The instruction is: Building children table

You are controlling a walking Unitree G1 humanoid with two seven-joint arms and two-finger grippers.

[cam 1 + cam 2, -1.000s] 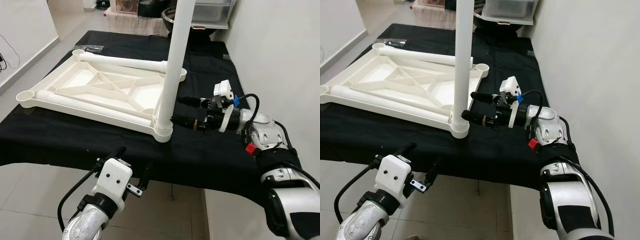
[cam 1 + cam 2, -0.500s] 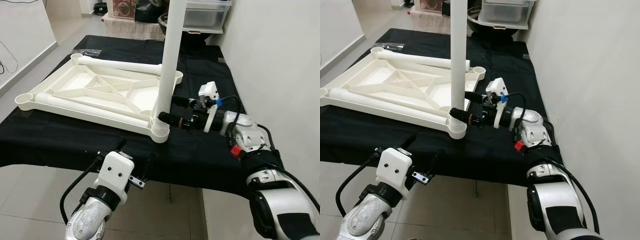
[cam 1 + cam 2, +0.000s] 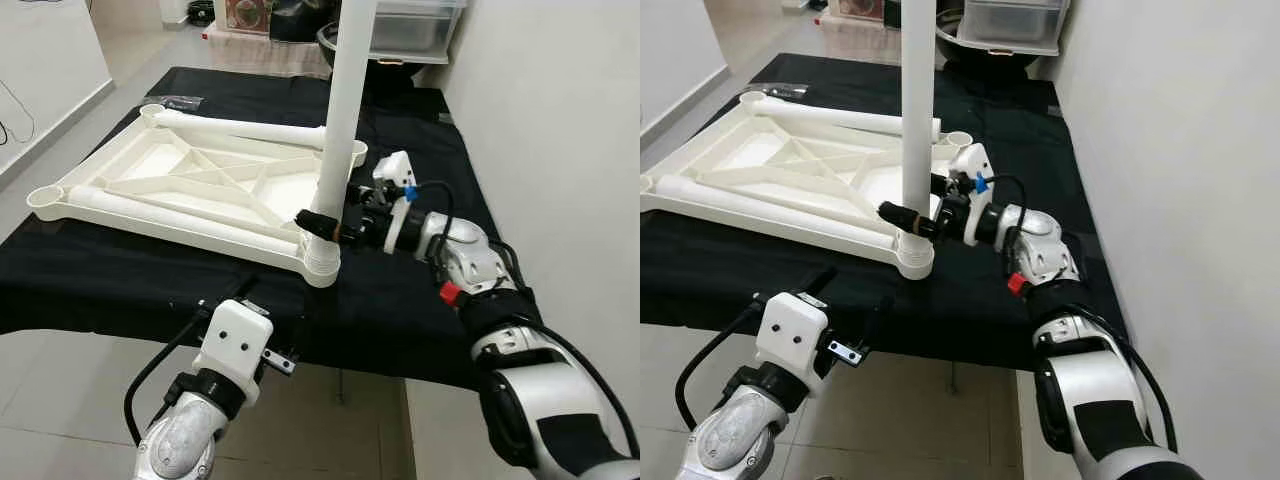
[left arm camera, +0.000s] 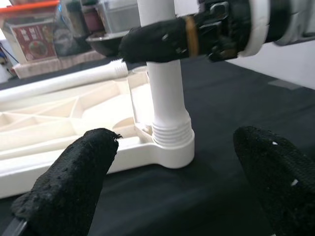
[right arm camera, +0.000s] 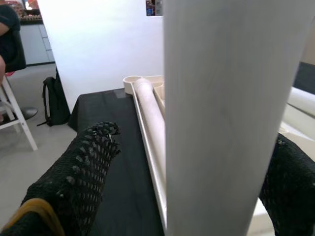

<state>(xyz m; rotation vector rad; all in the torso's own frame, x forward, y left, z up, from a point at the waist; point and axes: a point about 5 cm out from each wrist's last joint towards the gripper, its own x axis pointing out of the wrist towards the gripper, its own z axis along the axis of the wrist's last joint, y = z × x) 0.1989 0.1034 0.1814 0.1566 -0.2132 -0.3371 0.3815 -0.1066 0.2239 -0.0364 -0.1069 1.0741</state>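
Tabletop: a cream plastic tabletop lies upside down on a black cloth, ribs facing up; it serves as the landmark below.
Upright leg: a white table leg stands vertical in the corner socket at the tabletop's near right corner, its upper end running out of frame.
Loose legs: one leg lies flat along the tabletop's far edge; another lies along its near edge.
Right gripper: the right gripper reaches in from the tabletop's right side and straddles the upright leg well above the socket. One finger shows on each side of the leg; the fingers are spread around it, and I cannot tell whether they press on it.
Left gripper: the left gripper hangs in front of the cloth's near edge, below the tabletop's near right corner, fingers apart and holding nothing, pointed at the socket.
Beyond the tabletop: a clear storage bin and a dark bowl sit past its far side.
Wall: a white wall runs to the right of the tabletop.
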